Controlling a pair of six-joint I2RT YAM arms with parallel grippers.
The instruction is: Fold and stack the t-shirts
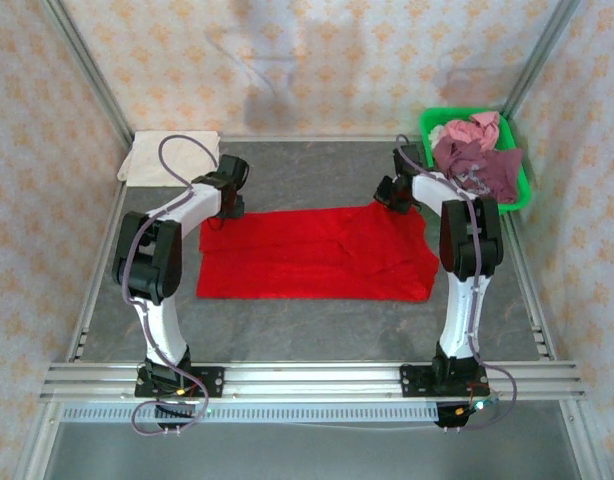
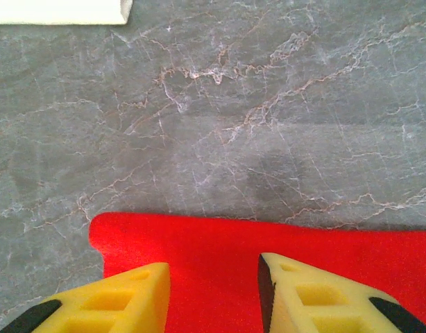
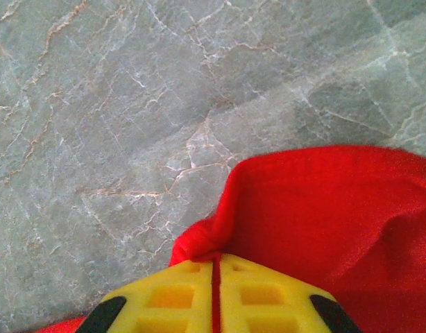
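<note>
Grey marble table (image 1: 317, 320); wrist views show right pincer (image 3: 216, 263) clamping red t-shirt (image 3: 317, 222), left pincer (image 2: 213, 269) parted.

Bright, even, diffuse light falls from above. Faint grey shadows smear the back wall (image 1: 267, 60). The top view is slightly soft, and the red shirt (image 1: 317, 255) is so saturated its folds barely read. Wrist views show the desk (image 2: 234, 125) veining sharply; the yellow fingers (image 2: 123, 298) look softer.

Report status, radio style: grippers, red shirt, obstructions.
Right gripper shut on red t-shirt corner. Left gripper open over its far edge. Green basket far right, no obstruction.
</note>
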